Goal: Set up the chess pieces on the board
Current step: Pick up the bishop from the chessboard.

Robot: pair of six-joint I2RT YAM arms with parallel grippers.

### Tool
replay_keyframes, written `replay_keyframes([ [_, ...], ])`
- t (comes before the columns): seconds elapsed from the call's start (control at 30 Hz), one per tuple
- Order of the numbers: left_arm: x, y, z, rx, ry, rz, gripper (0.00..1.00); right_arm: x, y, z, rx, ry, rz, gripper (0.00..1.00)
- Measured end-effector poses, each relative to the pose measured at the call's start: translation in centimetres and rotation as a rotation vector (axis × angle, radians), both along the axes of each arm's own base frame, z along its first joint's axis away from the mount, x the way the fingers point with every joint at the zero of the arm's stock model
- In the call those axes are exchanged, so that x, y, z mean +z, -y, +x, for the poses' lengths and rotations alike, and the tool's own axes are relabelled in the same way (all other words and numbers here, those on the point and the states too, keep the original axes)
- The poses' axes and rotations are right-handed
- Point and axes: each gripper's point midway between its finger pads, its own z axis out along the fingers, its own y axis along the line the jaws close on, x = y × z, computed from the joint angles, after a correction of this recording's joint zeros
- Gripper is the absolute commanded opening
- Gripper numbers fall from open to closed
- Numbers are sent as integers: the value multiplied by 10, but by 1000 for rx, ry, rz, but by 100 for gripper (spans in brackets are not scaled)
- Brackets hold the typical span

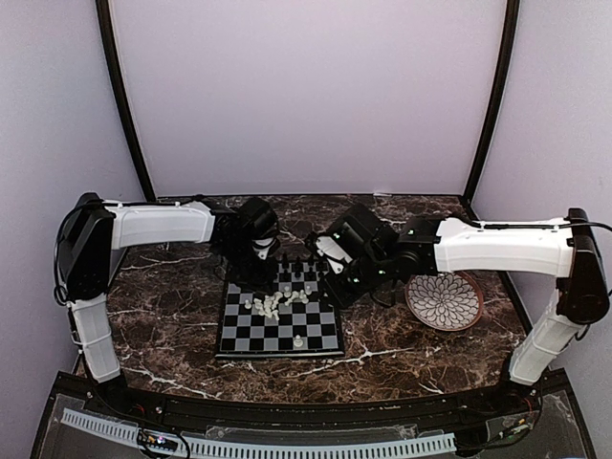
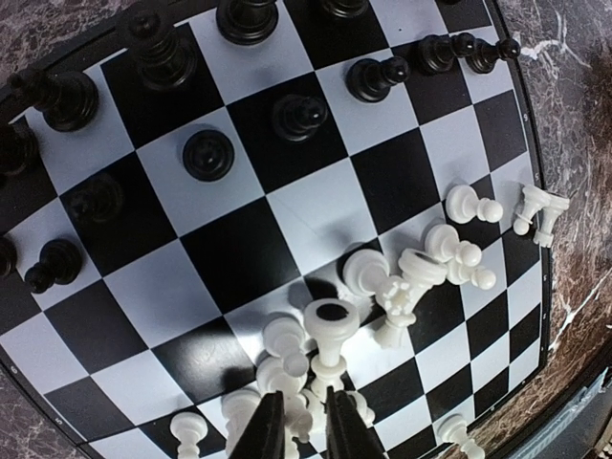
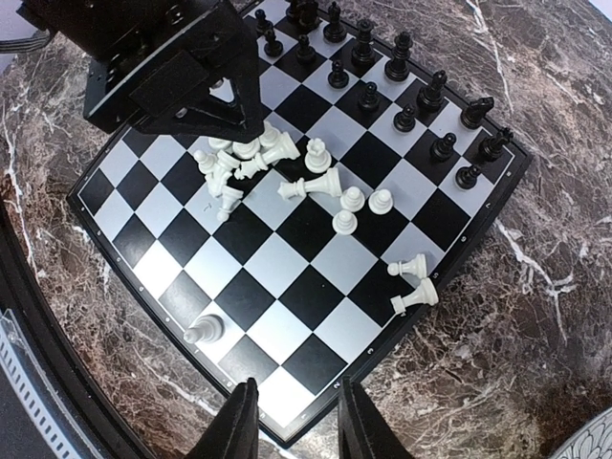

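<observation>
Many white pieces (image 2: 330, 320) under narrow-gapped left hand (image 2: 304, 400), grip unclear, right hand (image 3: 297, 387) parted, empty

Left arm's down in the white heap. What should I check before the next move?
1. Left gripper over the white pile: ok.
2. One piece alone in its grip: cannot tell; the fingers are nearly together amid tangled pieces.
3. Right gripper open, empty, away from the pile: ok.
4. Black pieces standing on the far rows: ok.
5. White set upright: not ok; most lie heaped, and a fallen pair lies at the right edge of the board.
6. Near rows free: ok; only one white piece stands there.
</observation>
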Motion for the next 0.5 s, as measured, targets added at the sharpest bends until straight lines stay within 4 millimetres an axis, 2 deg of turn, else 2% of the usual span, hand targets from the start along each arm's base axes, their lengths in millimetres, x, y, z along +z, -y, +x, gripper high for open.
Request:
replay_keyframes([
  [0.2,-2,0,2,0,-9,20,19,-2,0,0,1,-5,-3,30],
  [0.33,-5,-4,-2,-3,-27,40,24,-2,-1,0,0,-6,-2,30],
  [0.5,-7,-8,-5,-3,-39,55,17,-2,-1,-1,1,-11,3,30],
])
